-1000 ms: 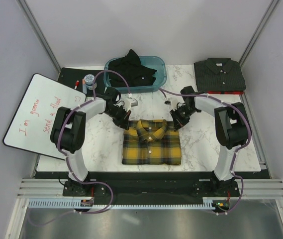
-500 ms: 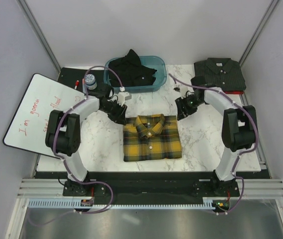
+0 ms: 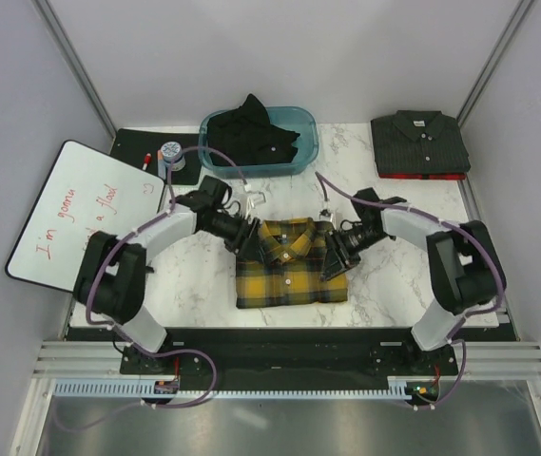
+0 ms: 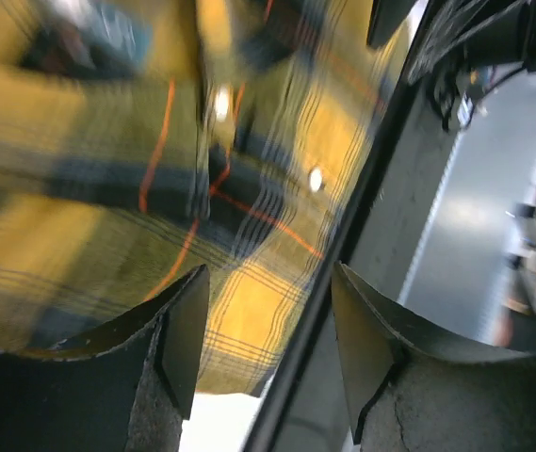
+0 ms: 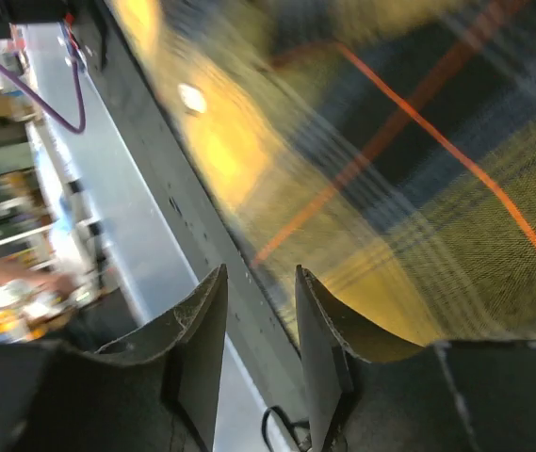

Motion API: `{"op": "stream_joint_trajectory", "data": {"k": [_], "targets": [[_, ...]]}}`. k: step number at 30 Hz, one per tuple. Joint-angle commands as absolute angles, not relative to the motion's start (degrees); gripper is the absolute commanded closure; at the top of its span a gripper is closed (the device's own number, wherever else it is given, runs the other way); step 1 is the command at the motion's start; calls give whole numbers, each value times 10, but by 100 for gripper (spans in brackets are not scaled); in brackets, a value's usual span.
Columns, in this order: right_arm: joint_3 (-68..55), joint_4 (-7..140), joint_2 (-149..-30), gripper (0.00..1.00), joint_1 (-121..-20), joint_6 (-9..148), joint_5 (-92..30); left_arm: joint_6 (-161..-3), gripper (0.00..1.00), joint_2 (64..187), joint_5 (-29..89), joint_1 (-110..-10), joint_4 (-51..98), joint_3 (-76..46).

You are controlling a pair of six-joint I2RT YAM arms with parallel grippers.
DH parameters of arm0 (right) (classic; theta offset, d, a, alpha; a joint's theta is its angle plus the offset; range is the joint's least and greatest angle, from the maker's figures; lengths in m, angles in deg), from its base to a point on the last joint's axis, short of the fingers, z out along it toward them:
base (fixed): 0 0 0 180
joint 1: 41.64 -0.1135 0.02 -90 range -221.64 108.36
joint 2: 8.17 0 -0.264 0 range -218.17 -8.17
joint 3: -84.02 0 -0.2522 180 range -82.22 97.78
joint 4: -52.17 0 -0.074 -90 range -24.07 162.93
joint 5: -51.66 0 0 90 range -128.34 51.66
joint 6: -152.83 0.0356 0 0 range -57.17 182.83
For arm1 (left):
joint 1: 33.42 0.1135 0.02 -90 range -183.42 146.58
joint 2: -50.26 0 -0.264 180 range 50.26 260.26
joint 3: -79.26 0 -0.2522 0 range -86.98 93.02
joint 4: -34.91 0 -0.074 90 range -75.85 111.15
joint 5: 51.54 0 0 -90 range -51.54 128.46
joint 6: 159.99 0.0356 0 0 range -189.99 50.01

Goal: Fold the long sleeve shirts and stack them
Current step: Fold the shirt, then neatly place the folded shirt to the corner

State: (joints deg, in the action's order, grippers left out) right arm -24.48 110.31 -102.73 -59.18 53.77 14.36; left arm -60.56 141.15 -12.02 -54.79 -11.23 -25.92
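Top external view: a folded plaid shirt flanked by both grippers.

The yellow-and-black plaid shirt (image 3: 289, 271) is seen lying folded flat at the middle of the marble table (image 3: 389, 275), its collar turned away from the arm bases. The left gripper (image 3: 247, 237) is held at the shirt's far left corner, and the right gripper (image 3: 332, 261) is held over its right edge. In the left wrist view the fingers (image 4: 178, 348) are shown spread apart with nothing between them, blurred plaid cloth being seen beyond. In the right wrist view the fingers (image 5: 197, 358) are parted by a narrower gap, and nothing is gripped. The dark charcoal shirt (image 3: 420, 142) is laid folded at the far right corner. The black shirt (image 3: 251, 128) is heaped in the teal bin (image 3: 306, 142) at the far edge. A whiteboard (image 3: 80, 218) with red handwriting is placed at the left.
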Motion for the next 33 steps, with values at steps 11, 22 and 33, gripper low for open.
{"op": "stream_joint_trajectory", "data": {"k": [11, 22, 33], "targets": [[-168, 1122, -1186, 58, -545, 504, 126, -647, 41, 1557, -115, -495, -97, -219], [-314, 1064, -943, 40, -371, 611, 202, -450, 31, 1317, 266, -868, -47, -231], [-365, 996, -956, 19, -307, 696, 187, -295, 35, 1477, 480, -1081, 152, -254]]}}
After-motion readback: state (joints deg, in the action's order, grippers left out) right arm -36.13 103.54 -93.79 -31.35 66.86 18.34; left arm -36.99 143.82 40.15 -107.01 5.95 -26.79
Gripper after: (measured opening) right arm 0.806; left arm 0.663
